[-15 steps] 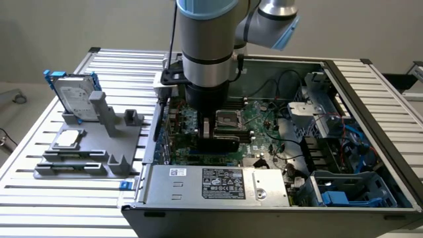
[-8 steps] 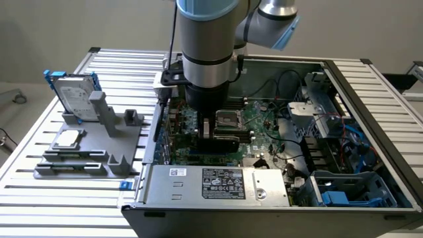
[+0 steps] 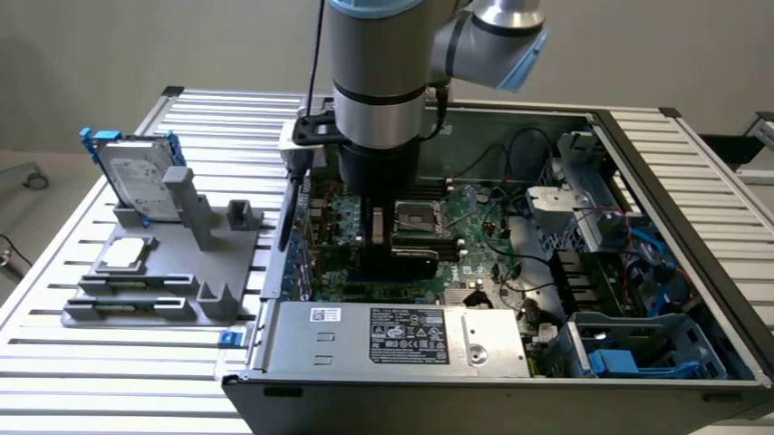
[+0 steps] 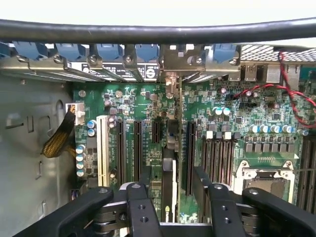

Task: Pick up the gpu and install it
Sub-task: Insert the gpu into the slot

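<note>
The gpu (image 4: 169, 163) stands on edge among the expansion slots of the green motherboard (image 4: 227, 118). Its green board and black shroud show edge-on, and its silver bracket (image 4: 173, 81) lies against the case's rear wall. My gripper (image 4: 173, 173) straddles it. The left finger (image 4: 144, 180) is close beside the card, while a gap separates the card from the right finger (image 4: 201, 180), so the gripper is open. In the exterior view the gripper (image 3: 390, 231) hangs inside the open computer case (image 3: 677, 163), just above the black shroud of the gpu (image 3: 405, 263).
A silver hard drive in a blue frame (image 3: 133, 172) stands on a grey fixture (image 3: 158, 281) at the exterior view's left. Inside the case are the power supply (image 3: 400, 335), the CPU socket (image 4: 261, 180), red wires (image 4: 291, 94) and drive cages (image 3: 629, 344).
</note>
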`<state>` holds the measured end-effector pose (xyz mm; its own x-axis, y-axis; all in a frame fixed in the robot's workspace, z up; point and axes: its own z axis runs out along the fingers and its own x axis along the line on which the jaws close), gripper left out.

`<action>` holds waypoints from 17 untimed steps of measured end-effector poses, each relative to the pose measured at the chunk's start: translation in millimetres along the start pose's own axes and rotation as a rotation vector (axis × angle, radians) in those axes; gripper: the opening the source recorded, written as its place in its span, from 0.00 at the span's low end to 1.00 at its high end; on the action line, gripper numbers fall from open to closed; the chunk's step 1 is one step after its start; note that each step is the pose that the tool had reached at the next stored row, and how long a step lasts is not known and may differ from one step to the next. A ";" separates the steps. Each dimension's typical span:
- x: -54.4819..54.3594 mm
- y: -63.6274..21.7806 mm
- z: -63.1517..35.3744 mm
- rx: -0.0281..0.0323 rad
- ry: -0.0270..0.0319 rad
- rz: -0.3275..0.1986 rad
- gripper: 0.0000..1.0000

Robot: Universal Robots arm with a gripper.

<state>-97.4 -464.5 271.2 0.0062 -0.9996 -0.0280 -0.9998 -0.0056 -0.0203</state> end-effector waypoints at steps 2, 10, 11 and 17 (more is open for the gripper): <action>-0.2 -0.2 -6.9 -0.0013 0.0000 0.000 0.47; -0.5 -0.5 -18.5 -0.0050 -0.0008 0.000 0.26; -0.5 -0.6 -18.6 -0.0051 -0.0007 0.000 0.20; -0.5 -0.6 -18.7 -0.0053 -0.0005 0.000 0.11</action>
<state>-97.2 -464.5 289.9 0.0060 -0.9996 -0.0285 -0.9999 -0.0056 -0.0150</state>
